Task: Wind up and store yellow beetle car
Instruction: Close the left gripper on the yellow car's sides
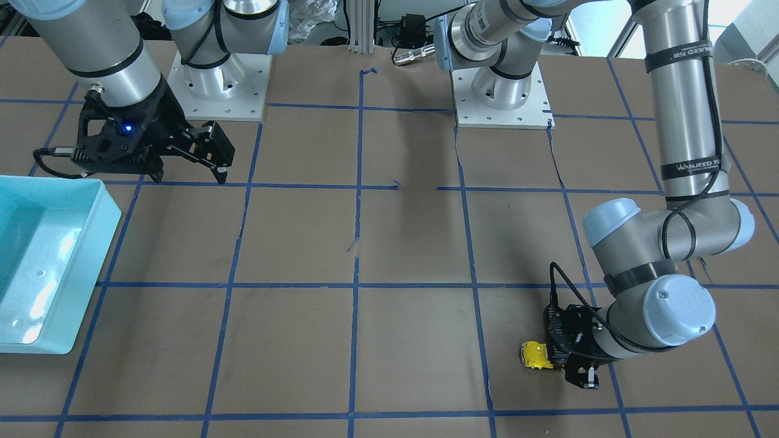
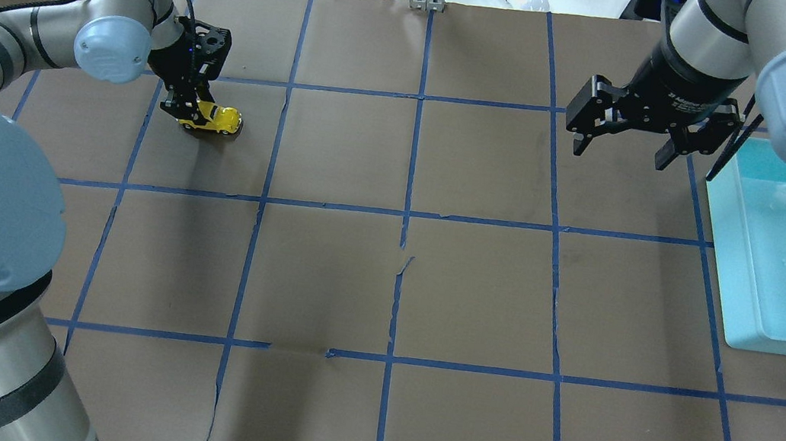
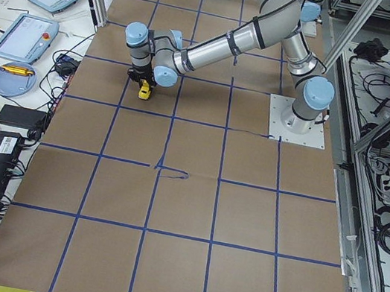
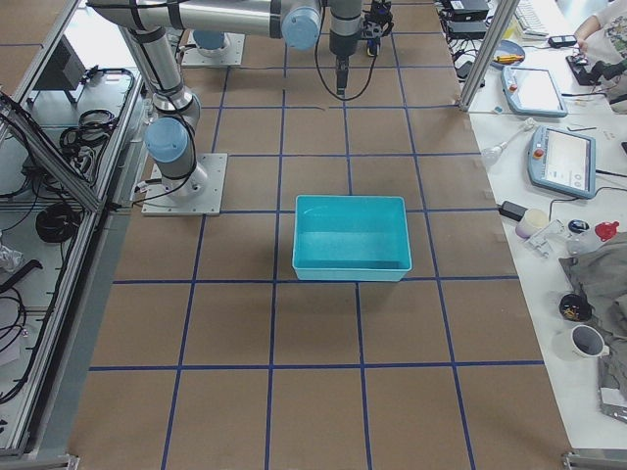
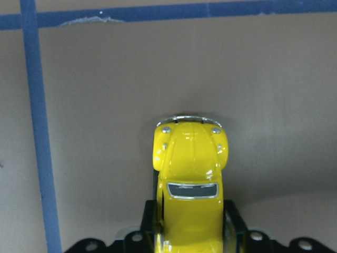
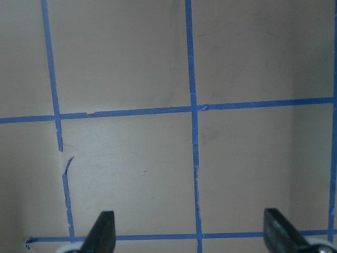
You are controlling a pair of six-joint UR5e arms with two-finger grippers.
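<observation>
Right now the yellow car (image 5: 189,176) sits on the brown paper table (image 2: 475,293), in a taped square on the robot's left and toward the far edge. Its nose points away from the wrist camera. The left gripper (image 2: 183,113) pinches its rear half from both sides, with the front sticking out free. The right gripper (image 2: 618,157) hangs well apart with its jaws spread and nothing between them, just beside the blue bin (image 2: 724,244).

The likely trouble is the hold. The body is glossy and rounded and is caught only at the back, so a drag to wind it could twist it or squeeze it out. With too little downward pressure, the wheels may skid on the paper instead of turning. The torn tape seams could snag them. Let go once wound, the car could shoot off the table, and the bin is a long way off.
</observation>
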